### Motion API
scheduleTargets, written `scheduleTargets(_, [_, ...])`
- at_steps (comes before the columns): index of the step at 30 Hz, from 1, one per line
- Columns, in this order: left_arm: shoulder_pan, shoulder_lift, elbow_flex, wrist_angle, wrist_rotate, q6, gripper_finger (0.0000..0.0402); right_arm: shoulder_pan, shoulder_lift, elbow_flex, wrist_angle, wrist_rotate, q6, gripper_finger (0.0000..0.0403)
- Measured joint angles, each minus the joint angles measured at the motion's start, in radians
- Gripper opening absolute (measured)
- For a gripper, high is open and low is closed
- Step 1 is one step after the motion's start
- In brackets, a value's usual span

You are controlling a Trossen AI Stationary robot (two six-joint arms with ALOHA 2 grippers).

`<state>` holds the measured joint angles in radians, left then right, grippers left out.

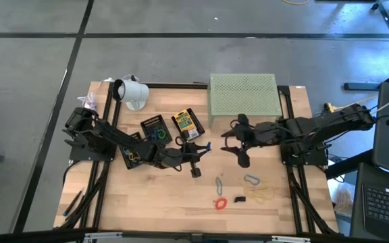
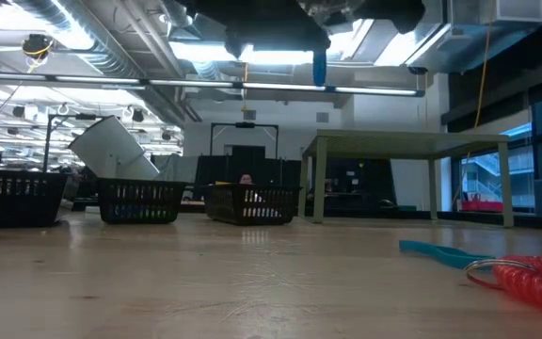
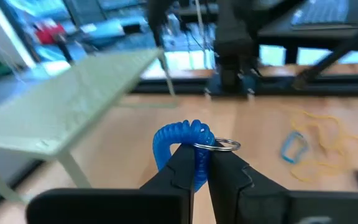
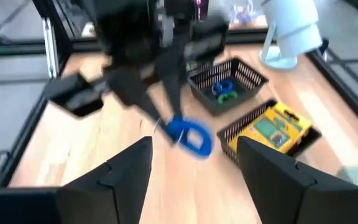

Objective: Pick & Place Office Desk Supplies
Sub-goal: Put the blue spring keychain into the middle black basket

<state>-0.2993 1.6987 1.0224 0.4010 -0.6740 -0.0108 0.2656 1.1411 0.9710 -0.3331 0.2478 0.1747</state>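
Your left tool [image 3: 199, 163] pinches the blue coiled keyring [image 3: 182, 144] above the tabletop [image 1: 181, 196] for binning, while your right tool [image 4: 194, 162] waits spread wide, empty.

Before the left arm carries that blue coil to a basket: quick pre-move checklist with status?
1. Left gripper shut on blue coil keychain: ok.
2. Coil lifted off the table: ok in the low view.
3. Right gripper open, facing the left gripper: ok.
4. Basket with blue and green items has room: ok.
5. Basket with yellow packet upright: ok.
6. Grip security on coil: cannot tell.
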Motion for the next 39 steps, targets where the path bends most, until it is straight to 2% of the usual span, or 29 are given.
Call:
scheduleTargets(7, [0.0, -0.022, 0.001, 0.093, -0.042, 0.167, 0.0026, 0.058, 0.026, 0.0, -0.049, 0.033, 0.003, 0.0217])
scheduleTargets(14, [-0.001, -0.061, 0.001, 0.096, -0.091, 0.174, 0.0028, 0.128, 0.057, 0.0, -0.076, 0.147, 0.037, 0.0196])
scheduleTargets(17, [0.001, -0.076, 0.001, 0.036, -0.14, 0.157, 0.0028, 0.151, 0.071, 0.0, -0.11, 0.186, 0.057, 0.0189])
scheduleTargets(20, [0.014, -0.1, 0.001, -0.13, -0.191, 0.052, 0.0028, 0.166, 0.09, 0.0, -0.155, 0.227, 0.083, 0.0183])
scheduleTargets(22, [0.035, -0.126, 0.001, -0.292, -0.176, -0.078, 0.0028, 0.172, 0.106, 0.0, -0.204, 0.266, 0.097, 0.0179])
scheduleTargets(27, [0.115, -0.206, 0.001, -0.735, 0.01, -0.428, 0.0028, 0.175, 0.138, 0.0, -0.312, 0.394, 0.168, 0.017])
scheduleTargets(31, [0.178, -0.261, 0.001, -1.055, 0.123, -0.632, 0.0028, 0.175, 0.156, -0.001, -0.381, 0.492, 0.245, 0.0169])
scheduleTargets(35, [0.237, -0.263, 0.001, -1.252, 0.212, -0.736, 0.0028, 0.175, 0.173, -0.001, -0.419, 0.537, 0.293, 0.0169])
scheduleTargets(39, [0.291, -0.224, 0.0, -1.308, 0.294, -0.745, 0.0029, 0.175, 0.182, -0.015, -0.423, 0.554, 0.316, 0.0169])
